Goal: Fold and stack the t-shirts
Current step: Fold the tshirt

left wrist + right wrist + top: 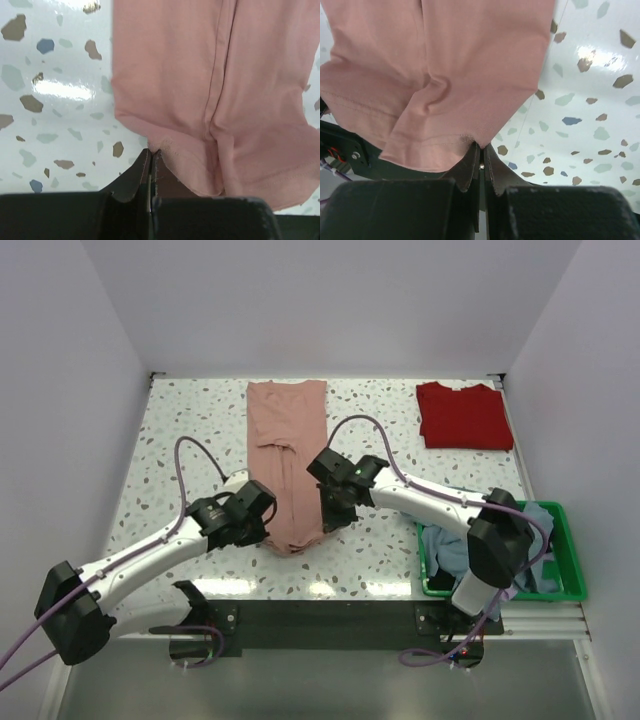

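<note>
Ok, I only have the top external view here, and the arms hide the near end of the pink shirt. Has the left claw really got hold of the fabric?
Observer: Yes. In the left wrist view the left claw is shut on a corner of the pink shirt, right at the hem.
Operator: And the right one?
Observer: The right claw is shut on the hem's opposite corner, with cloth pinched at its tips.
Operator: Does the hem lie smooth between them?
Observer: No. Both wrist views show a pucker where the folded-in layers meet, just above the stitched hem.
</note>
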Controlling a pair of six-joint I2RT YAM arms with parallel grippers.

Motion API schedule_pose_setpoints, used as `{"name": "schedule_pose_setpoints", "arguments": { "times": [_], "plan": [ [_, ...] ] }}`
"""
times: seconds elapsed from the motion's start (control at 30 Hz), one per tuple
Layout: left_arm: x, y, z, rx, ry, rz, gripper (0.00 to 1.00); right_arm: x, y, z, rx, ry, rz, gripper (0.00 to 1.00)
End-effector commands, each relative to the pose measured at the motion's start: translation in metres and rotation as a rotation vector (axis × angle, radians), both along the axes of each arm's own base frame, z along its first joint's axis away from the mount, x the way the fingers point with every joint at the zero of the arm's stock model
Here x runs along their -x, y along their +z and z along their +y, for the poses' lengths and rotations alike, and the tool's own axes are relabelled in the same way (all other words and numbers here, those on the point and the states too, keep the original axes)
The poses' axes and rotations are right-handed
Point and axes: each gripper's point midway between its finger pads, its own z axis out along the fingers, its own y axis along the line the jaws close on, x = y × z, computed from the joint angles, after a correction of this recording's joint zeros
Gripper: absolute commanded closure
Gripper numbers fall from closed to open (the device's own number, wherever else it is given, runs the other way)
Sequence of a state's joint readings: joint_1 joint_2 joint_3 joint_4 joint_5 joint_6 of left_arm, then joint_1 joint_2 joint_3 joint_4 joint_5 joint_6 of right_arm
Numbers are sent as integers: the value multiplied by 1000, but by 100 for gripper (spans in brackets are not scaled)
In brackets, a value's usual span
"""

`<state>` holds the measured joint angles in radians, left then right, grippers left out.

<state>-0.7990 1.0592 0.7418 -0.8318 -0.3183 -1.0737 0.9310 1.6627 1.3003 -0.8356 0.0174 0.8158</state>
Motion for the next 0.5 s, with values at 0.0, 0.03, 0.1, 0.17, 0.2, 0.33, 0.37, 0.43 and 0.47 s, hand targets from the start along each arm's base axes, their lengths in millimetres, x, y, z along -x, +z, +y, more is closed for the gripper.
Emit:
{"name": "schedule_pose_setpoints", "arguments": {
  "times": [0.0,0.03,0.1,0.17,0.2,0.33,0.37,0.43,0.47],
  "plan": [
    [-37,23,-6,-2,-47,-106,100,-22,12,4,-12,4,-36,100],
    [-44,26,-6,-2,-43,-116,100,-25,12,5,-13,4,-37,100],
    [-56,29,-2,-11,-38,-133,100,-35,12,7,-8,8,-40,100],
    [-69,32,-2,-13,-35,-144,100,-47,15,10,-15,5,-50,100],
    [-76,34,-4,-12,-48,-161,100,-51,15,11,-10,15,-53,100],
    [-101,36,-2,-30,-44,-169,100,-72,6,14,14,19,-45,100],
    [-107,36,1,-37,-41,-170,100,-81,9,16,10,12,-54,100],
    [-117,36,1,-31,-39,-183,100,-90,8,17,10,16,-56,100],
    [-123,38,5,-35,-32,-188,100,-100,6,18,11,7,-57,100]
  ]
}}
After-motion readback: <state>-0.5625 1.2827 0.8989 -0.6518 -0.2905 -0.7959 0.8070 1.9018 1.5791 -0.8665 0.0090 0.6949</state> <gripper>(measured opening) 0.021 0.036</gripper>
